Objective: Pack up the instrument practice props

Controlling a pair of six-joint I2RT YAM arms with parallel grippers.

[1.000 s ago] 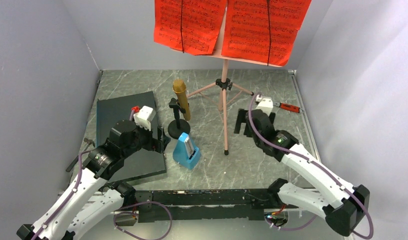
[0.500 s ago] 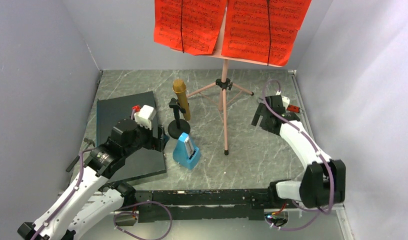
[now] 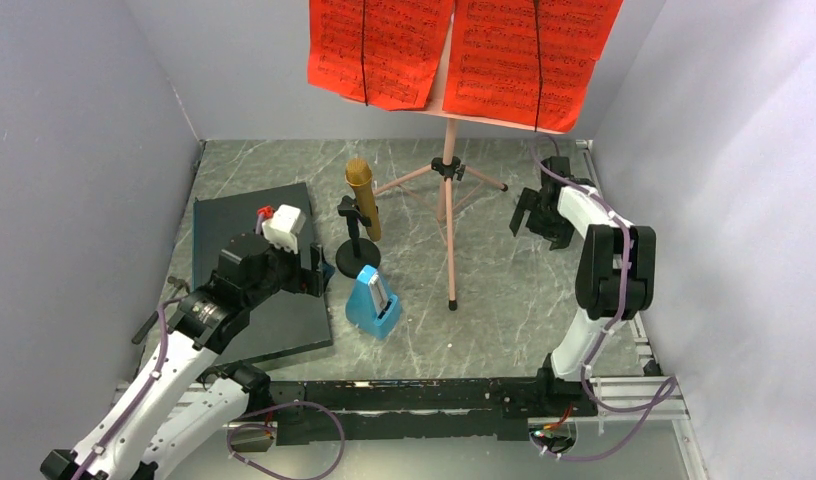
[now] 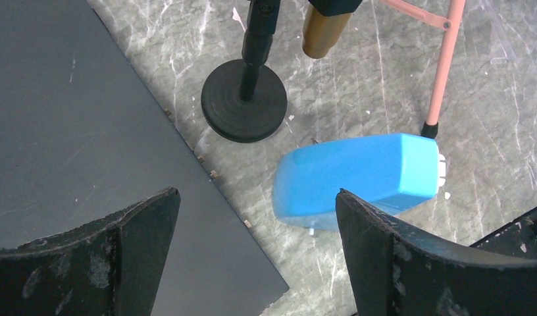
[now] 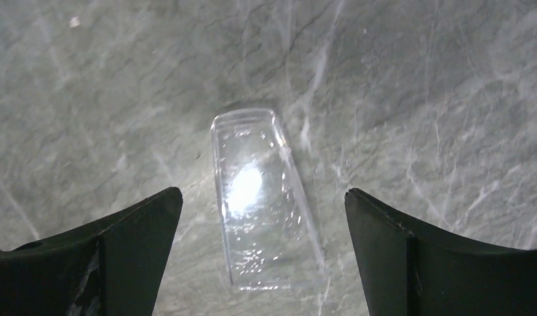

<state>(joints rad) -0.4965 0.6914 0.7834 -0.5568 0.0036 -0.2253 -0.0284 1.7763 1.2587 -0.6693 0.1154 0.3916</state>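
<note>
Nearby, blue metronome (image 4: pixel 358 174) ahead of parted left jaws (untouched), right jaws parted.

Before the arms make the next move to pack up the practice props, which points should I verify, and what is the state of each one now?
1. The left end effector is open and empty: ok.
2. The right end effector is open and empty: ok.
3. The blue metronome is centred under the left end effector: not ok, it sits toward one finger.
4. The music stand is upright, with the red pages on its desk: ok.
5. The microphone stands on its round base: ok.
6. The clear piece under the right end effector belongs to the props: cannot tell.
</note>
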